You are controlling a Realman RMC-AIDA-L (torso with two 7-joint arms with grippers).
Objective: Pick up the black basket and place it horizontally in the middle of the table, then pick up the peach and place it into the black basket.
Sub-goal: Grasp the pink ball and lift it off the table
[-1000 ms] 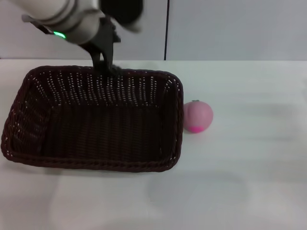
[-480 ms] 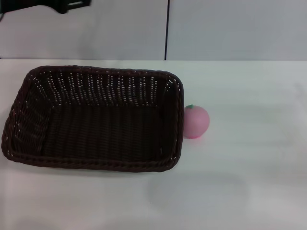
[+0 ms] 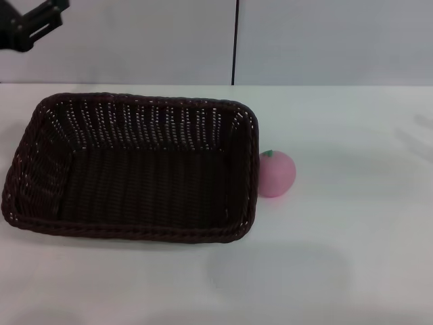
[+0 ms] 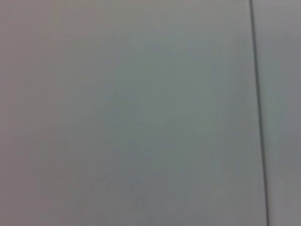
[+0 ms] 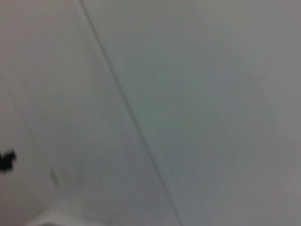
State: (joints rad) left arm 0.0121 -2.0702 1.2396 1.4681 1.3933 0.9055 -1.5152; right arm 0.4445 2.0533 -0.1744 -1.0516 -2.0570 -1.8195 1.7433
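Note:
The black basket (image 3: 145,99) lies flat on the white table (image 3: 352,237), left of centre in the head view, long side across, and nothing is in it. The pink peach (image 3: 277,174) sits on the table just off the basket's right rim, its green leaf mark on top. My left gripper (image 3: 30,27) is high in the far left corner, well above and behind the basket, holding nothing. My right gripper is out of view. Both wrist views show mostly the grey wall.
A grey wall with a dark vertical seam (image 3: 235,40) stands behind the table. The table's far edge runs just behind the basket. White tabletop stretches to the right of the peach and in front of the basket.
My left arm has left the basket's far rim and risen up and to the left. The basket has stayed put. The peach has turned slightly, leaf mark now on top.

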